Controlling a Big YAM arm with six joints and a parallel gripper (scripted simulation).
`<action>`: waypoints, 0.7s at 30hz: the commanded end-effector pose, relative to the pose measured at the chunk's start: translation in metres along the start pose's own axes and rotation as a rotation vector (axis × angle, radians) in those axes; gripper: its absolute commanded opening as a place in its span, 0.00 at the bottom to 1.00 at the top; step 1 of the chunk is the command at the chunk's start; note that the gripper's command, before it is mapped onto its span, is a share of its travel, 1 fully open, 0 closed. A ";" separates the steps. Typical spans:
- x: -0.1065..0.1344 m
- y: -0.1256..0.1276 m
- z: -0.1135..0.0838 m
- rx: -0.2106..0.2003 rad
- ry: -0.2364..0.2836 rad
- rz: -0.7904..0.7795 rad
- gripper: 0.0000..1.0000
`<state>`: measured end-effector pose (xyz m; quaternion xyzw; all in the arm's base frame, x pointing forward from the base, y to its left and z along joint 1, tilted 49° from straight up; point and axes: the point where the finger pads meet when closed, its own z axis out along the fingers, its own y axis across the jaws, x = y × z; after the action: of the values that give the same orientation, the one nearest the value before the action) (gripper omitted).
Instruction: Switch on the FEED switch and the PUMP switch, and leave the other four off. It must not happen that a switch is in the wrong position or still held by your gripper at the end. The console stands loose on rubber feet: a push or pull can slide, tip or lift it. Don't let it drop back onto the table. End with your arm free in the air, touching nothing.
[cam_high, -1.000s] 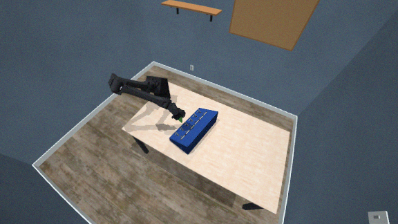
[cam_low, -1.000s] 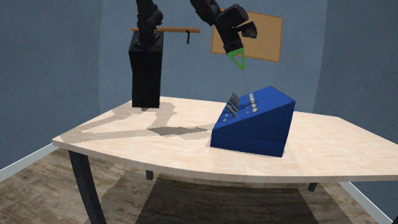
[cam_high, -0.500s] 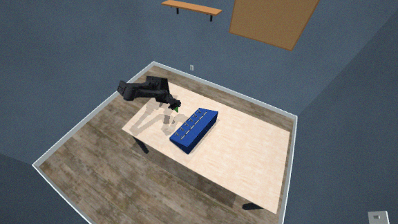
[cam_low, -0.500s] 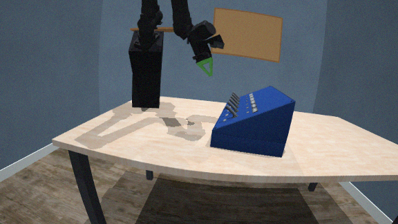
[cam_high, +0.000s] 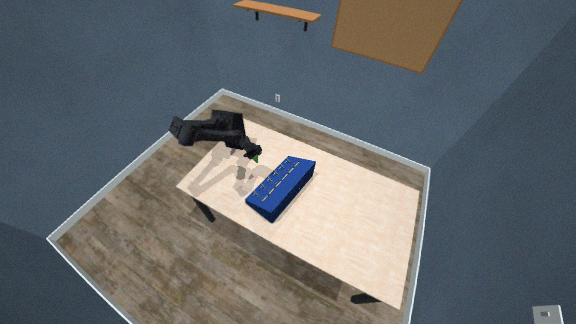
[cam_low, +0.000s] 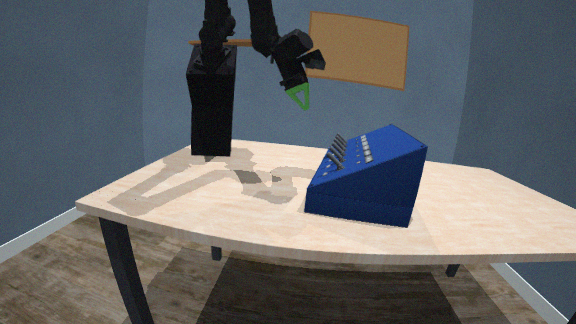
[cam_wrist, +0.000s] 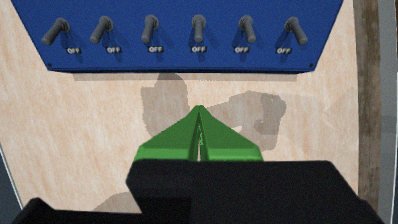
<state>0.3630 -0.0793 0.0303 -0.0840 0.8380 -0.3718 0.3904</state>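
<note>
Overhead, the gripper (cam_high: 256, 159) (cam_low: 305, 108) (cam_wrist: 199, 111) hangs with its green fingers pressed together, pinching nothing. Beyond it, the blue switch console (cam_high: 288, 189) (cam_low: 367, 186) (cam_wrist: 175, 10) sits on the tabletop (cam_high: 360, 220) (cam_low: 250, 230) (cam_wrist: 100, 115), all six toggle levers (cam_high: 270, 180) (cam_low: 335, 161) (cam_wrist: 199, 31) leaning toward OFF. Switching seemingly remains; next, identify FEED and PUMP, then flick gently.

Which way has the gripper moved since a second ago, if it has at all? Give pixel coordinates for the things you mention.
Yes: the gripper (cam_high: 256, 158) (cam_low: 305, 108) (cam_wrist: 199, 111) has drawn back from the console (cam_high: 292, 187) (cam_low: 365, 185) (cam_wrist: 175, 59), toward the arm's pedestal.
</note>
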 end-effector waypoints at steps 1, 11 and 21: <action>-0.001 0.001 0.000 0.001 -0.007 0.017 0.00; -0.001 0.001 0.000 0.001 -0.007 0.017 0.00; -0.001 -0.001 0.002 0.005 -0.006 0.018 0.00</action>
<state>0.3629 -0.0793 0.0298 -0.0843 0.8383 -0.3718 0.3899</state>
